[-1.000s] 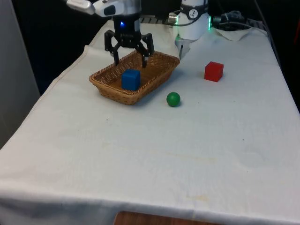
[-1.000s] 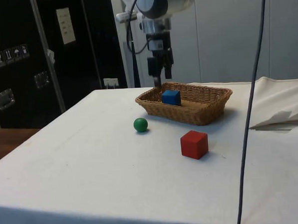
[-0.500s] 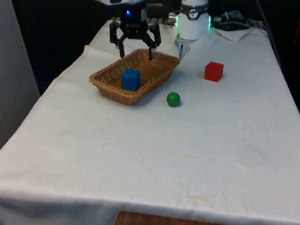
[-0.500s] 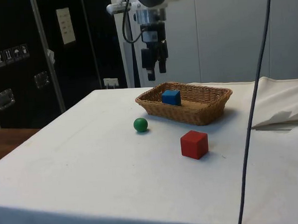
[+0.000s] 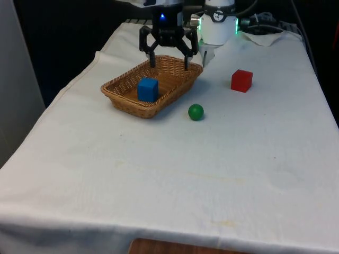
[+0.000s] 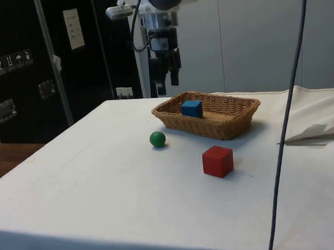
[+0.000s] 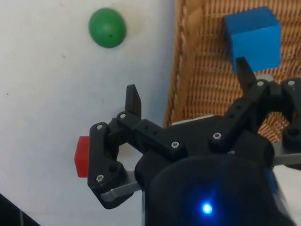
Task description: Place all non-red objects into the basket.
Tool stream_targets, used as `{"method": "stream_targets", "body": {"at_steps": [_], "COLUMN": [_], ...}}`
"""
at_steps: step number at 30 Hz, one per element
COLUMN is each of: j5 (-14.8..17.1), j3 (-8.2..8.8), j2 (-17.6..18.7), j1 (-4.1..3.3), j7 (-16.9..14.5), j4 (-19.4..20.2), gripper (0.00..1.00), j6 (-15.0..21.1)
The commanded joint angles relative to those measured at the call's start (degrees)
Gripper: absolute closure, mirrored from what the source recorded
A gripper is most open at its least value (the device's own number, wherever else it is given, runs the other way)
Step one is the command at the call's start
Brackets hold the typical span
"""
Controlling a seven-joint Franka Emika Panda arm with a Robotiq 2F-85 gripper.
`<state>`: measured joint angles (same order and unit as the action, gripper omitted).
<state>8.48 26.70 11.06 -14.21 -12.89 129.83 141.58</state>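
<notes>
My black two-finger gripper (image 5: 169,59) hangs in the air above the far end of the rectangular woven wicker basket (image 5: 119,96), and my fingers (image 7: 134,100) are spread wide with nothing between them. I judge they are empty because one of the task's things is already delivered: the small blue cube (image 5: 148,89) sits inside the basket, resting on its woven floor toward the near end, clear of my fingers.

The small green ball (image 5: 196,111) is the other non-red thing, and it is not yet in the basket. It lies on the white-clothed surface (image 5: 159,180) just beside the basket, on the front view's right of it and a little nearer the camera. Nothing touches it.

The red cube (image 5: 241,80) stands farther to the front view's right, well apart from the basket and apart from the ball. Being red, it belongs where it is and should stay on the surface.

In the side view my gripper (image 6: 165,72) hovers above the basket's rim, on the side facing the ball. I judge I am placed high and open so that I can travel over the rim and come down around the ball, which, being round, may roll if a finger nudges it off centre.
</notes>
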Motion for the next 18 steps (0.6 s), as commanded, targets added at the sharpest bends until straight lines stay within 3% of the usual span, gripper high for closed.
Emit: {"method": "stream_targets", "body": {"at_steps": [1,2,9,10,11,18], "j5": [-0.1,-1.1,-2.2,-1.3,-2.3,-1.7], "j3": [-0.34,-0.34,-3.15,-3.55,-3.38,-5.56], "j2": [0.0,0.1,-0.1,0.0,-0.1,0.2], "j1": [-0.11,-0.74,-1.09,-0.57,-1.09,-1.20], "j7": [0.4,1.9,5.5,4.5,5.7,7.3], "j4": [0.0,0.1,0.2,0.0,0.2,0.2], "gripper": [0.00,0.00,0.00,0.00,0.00,0.00], "j6": [0.0,0.4,0.5,0.1,0.5,0.6]}}
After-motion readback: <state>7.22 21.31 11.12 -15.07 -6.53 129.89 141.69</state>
